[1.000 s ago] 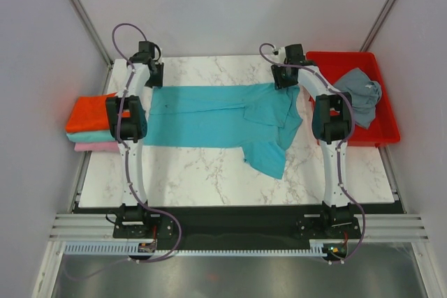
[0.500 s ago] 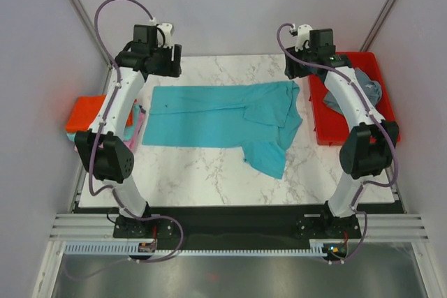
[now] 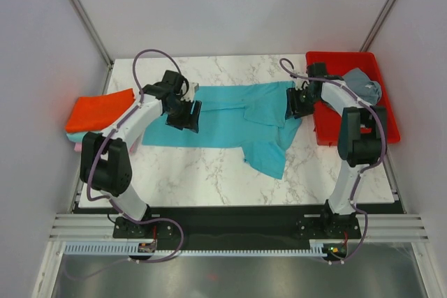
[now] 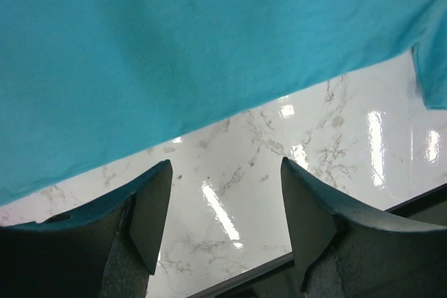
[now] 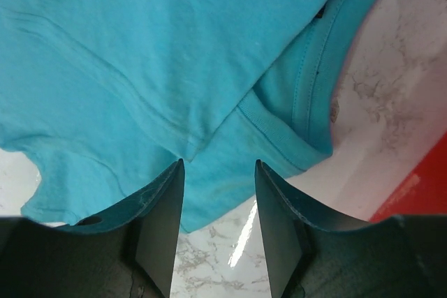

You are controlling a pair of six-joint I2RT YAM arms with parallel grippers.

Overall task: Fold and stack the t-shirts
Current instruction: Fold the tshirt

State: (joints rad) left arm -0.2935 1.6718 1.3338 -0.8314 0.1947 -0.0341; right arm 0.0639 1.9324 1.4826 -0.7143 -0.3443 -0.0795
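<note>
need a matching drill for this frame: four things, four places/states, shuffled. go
Things:
1. turquoise t-shirt
2. grey t-shirt
3. orange-red t-shirt
4. left hand

Places or states:
A. lying crumpled in the red tray
B. folded, at the left edge of the table
C. spread out across the middle of the table
D. open, nothing held, above the turquoise t-shirt

Pairs: 1-C, 2-A, 3-B, 4-D
</note>
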